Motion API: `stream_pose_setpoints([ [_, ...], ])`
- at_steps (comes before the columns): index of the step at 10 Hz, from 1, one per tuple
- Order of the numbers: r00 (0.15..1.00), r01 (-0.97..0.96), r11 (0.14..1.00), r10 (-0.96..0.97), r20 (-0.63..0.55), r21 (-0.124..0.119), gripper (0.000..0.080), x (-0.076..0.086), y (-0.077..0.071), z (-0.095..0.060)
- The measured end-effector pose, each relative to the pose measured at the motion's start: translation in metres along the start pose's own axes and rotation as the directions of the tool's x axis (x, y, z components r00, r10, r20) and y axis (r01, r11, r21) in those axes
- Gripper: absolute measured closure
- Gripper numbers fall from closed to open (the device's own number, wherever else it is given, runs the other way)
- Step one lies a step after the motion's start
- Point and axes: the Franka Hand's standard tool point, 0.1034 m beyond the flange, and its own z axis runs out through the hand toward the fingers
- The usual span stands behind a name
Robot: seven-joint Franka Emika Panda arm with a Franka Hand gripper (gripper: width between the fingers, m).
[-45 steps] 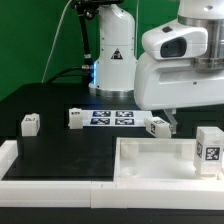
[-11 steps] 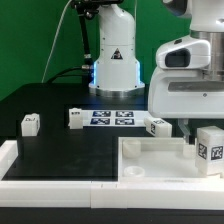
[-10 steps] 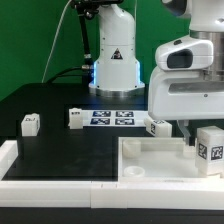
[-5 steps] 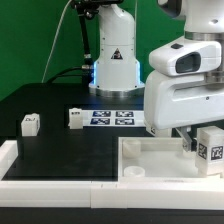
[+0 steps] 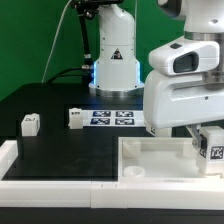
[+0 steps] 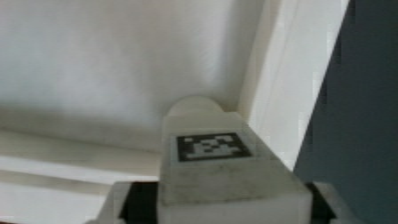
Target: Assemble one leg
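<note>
The leg (image 5: 212, 148), a small white block with a black-and-white tag, stands upright at the exterior view's right, in the large white panel (image 5: 150, 158). My gripper (image 5: 203, 137) has come down over it, and its top shows below the arm. In the wrist view the leg (image 6: 214, 150) fills the space between the two fingers (image 6: 137, 203) of my gripper (image 6: 226, 208). The jaws stand on either side of the leg and have closed on it. The leg still rests on the panel.
Two more legs lie on the black table at the left (image 5: 30, 123) and near the marker board (image 5: 76, 117). The marker board (image 5: 112, 117) lies mid-table. A white rim (image 5: 20, 165) runs along the front left. The robot base (image 5: 113, 60) stands behind.
Over 4.5 s the arm swung to the exterior view's right and came down over the standing leg. In the last half second the fingers closed on the leg. The leg has not moved.
</note>
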Motion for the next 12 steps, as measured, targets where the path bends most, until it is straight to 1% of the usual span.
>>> stream_pose_setpoints([
  [1,0.993,-0.122,0.993,0.122,0.000,0.002,0.0505,0.0001,-0.0005,0.0000],
  [2,0.961,-0.278,0.961,0.278,-0.001,0.000,0.0505,0.0001,-0.0011,0.0001],
  [3,0.909,-0.417,0.909,0.417,-0.002,-0.004,0.0505,0.0000,-0.0017,0.0004],
  [4,0.850,-0.526,0.850,0.526,0.001,0.003,0.0505,-0.0001,-0.0014,0.0006],
  [5,0.777,-0.630,0.776,0.630,0.006,0.014,0.0505,0.0001,-0.0006,0.0008],
  [6,0.706,-0.708,0.706,0.708,0.005,0.014,0.0505,0.0001,-0.0009,0.0011],
  [7,0.611,-0.792,0.611,0.792,0.003,0.018,0.0505,0.0008,-0.0007,0.0012],
  [8,0.501,-0.865,0.501,0.865,0.005,0.017,0.0505,0.0009,-0.0012,0.0012],
  [11,0.267,-0.964,0.267,0.964,0.007,0.016,0.0505,0.0012,-0.0029,0.0012],
  [12,0.179,-0.984,0.178,0.984,0.021,0.018,0.0505,0.0012,-0.0056,0.0016],
])
